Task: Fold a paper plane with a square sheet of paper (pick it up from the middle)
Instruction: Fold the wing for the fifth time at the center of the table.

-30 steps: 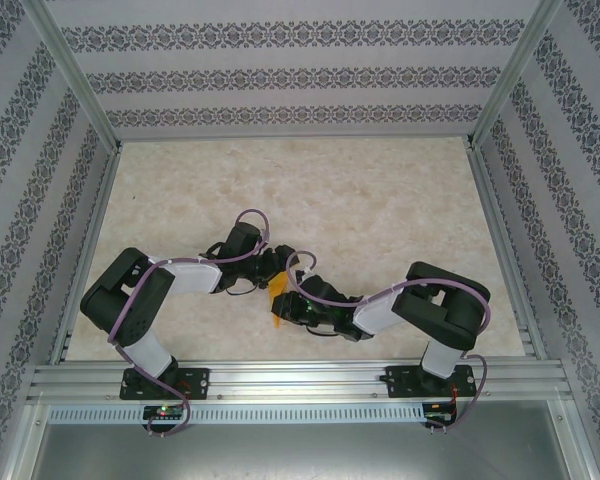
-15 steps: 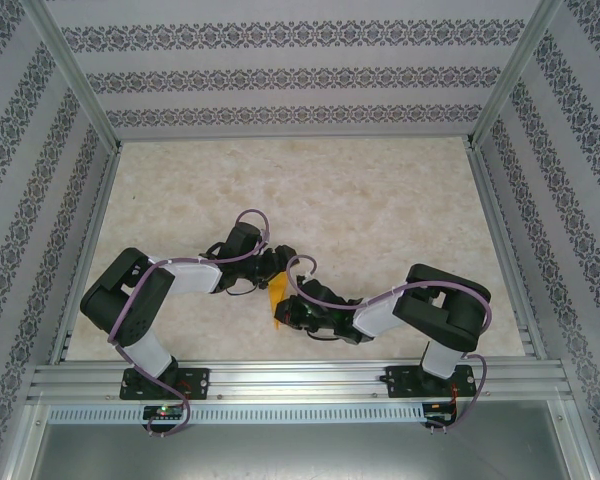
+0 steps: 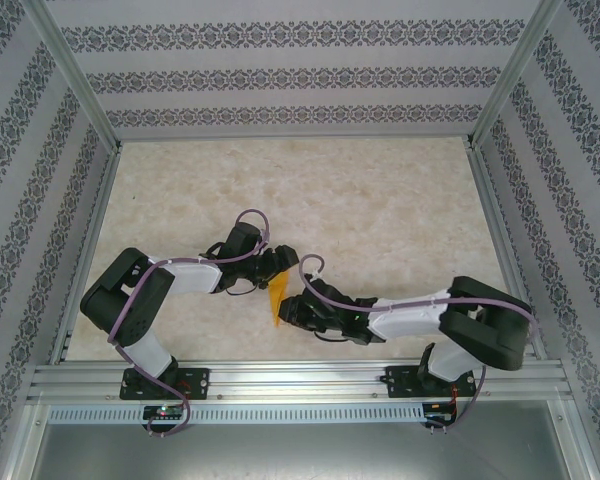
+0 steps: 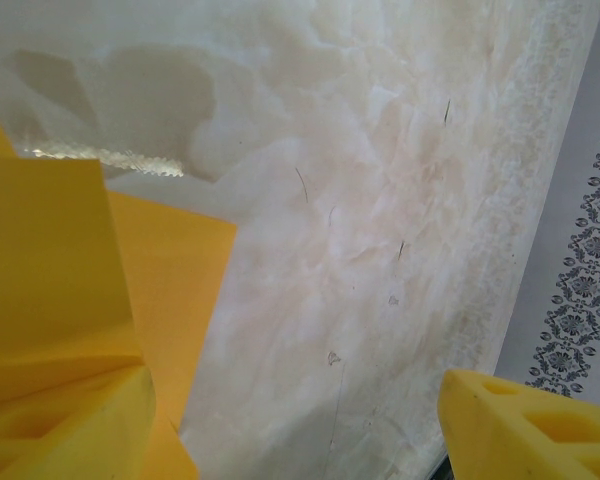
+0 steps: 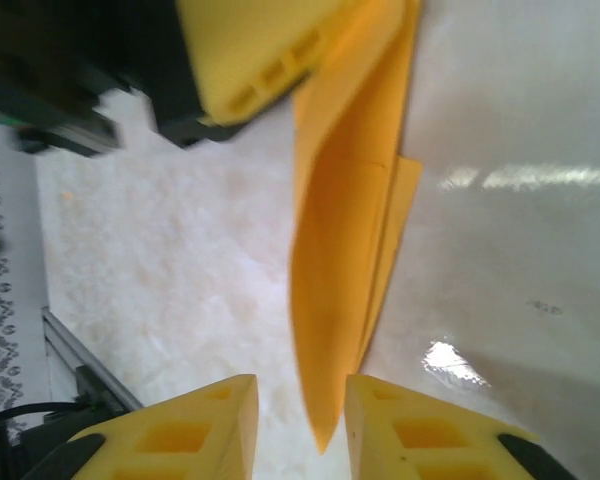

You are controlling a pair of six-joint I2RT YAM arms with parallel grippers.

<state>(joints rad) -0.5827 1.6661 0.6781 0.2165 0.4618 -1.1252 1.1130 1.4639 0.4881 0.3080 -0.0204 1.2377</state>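
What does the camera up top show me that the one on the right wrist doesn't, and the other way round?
Overhead: the left arm and right arm in full, bolted at the near edge of the table, with patterned walls around. Right wrist: a close look at the folded paper, its layers and its pointed tip reaching down between the yellow fingers of the right gripper, which stand slightly apart. Shared: the orange-yellow folded paper and the pale table.

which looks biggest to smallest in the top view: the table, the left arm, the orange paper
1. table, by far the largest
2. left arm
3. orange paper, clearly the smallest, a narrow folded piece

The overhead view leaves little doubt about this order.
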